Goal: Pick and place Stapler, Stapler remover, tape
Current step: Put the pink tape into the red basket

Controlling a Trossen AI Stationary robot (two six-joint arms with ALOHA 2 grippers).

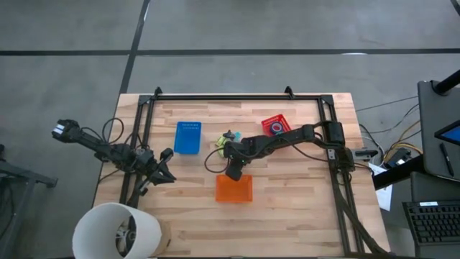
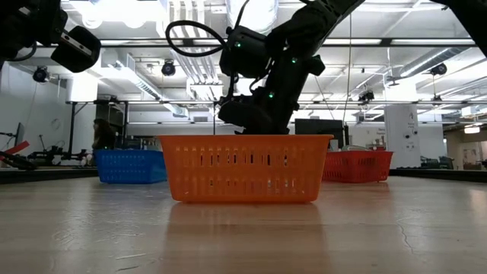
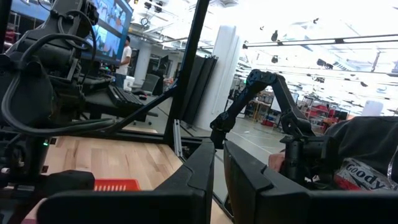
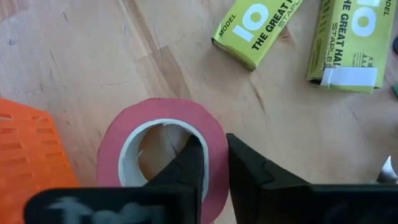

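Note:
The red-pink tape roll point(image 4: 160, 124) sits in my right gripper point(image 4: 214, 144), which is shut on it. In the high view that gripper point(image 1: 233, 173) hangs over the middle of the far edge of the orange bin point(image 1: 234, 189). In the low view it point(image 2: 255, 118) is above the bin's rim point(image 2: 245, 138), and the roll is hidden there. Two yellow-green staple boxes point(image 4: 258, 28) lie flat on the wood beyond. My left gripper point(image 1: 167, 167) waits near the table's left edge, fingers together point(image 3: 219, 152). The stapler and the other tape rolls I cannot make out. My right gripper has the roll's wall point(image 4: 214, 134) pinched, with one finger point(image 4: 186, 165) inside the open centre and the other point(image 4: 249, 171) outside. The fingers come from above, pointing down. The roll lies level in the hold, resting on the table beside the orange bin.
A blue bin point(image 1: 187, 137) stands left of centre and a red bin point(image 1: 275, 124) near the far right, with something small and round in it. A white lampshade-like cone point(image 1: 115, 230) stands at the near left corner. A black frame point(image 1: 237, 97) rims the table.

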